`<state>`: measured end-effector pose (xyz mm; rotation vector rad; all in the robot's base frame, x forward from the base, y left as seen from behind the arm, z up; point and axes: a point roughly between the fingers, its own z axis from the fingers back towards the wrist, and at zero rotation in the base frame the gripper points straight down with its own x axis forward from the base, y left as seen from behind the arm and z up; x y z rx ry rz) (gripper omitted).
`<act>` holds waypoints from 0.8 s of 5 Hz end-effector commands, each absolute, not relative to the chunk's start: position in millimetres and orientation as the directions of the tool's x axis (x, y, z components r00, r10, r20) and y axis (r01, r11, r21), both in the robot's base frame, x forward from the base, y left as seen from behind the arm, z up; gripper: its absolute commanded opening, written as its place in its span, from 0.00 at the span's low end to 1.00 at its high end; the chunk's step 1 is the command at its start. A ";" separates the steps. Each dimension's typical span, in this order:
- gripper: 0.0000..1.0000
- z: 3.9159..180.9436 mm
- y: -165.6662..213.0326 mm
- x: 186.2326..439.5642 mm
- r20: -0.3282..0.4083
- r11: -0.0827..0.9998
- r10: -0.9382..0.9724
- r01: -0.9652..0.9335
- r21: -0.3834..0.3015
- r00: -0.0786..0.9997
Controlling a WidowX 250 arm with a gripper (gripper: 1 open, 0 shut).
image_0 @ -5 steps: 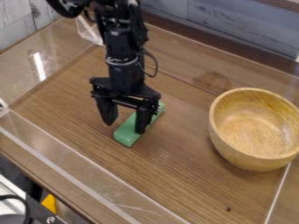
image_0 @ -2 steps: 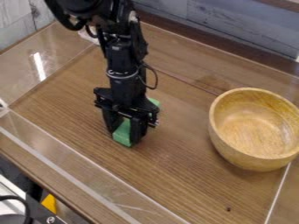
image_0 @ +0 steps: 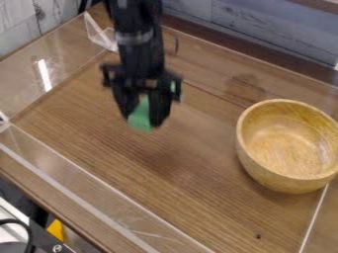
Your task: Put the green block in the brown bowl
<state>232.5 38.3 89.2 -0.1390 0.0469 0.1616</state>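
Your gripper [image_0: 144,111] sits in the upper left of the frame, pointing straight down, with its two dark fingers [image_0: 123,102] partly closed around the green block [image_0: 141,114]. The jaws stand only as wide as the block allows, which is why they look half open rather than pinched shut: the bar fills the gap between them. You can see green showing between and just below the fingertips, so the grip takes the block across its narrow width and leaves its lower end hanging free.

The block is off the wooden table [image_0: 158,188]; a faint shadow lies on the wood beneath it, toward the frame's centre. That clearance matters, I judge, because the brown bowl [image_0: 290,144] at the right edge has thick, raised walls, and the block needs to pass above the rim rather than knock against it.

The bowl stands upright and empty, well apart from your gripper, to its right and a little lower in the frame. The picture is slightly blurred around the arm, so you cannot tell exactly how deep the block sits in the fingers. A carry to the right across the table looks like the next step, with release over the bowl's hollow.
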 end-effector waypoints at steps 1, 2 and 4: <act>0.00 129.5 15.6 275.7 0.021 0.976 0.150 -0.145 -0.161 0.988; 0.00 130.3 -20.2 300.7 0.016 0.983 0.092 -0.088 -0.160 0.996; 0.00 121.4 10.6 312.6 0.005 0.970 0.200 -0.197 -0.141 0.980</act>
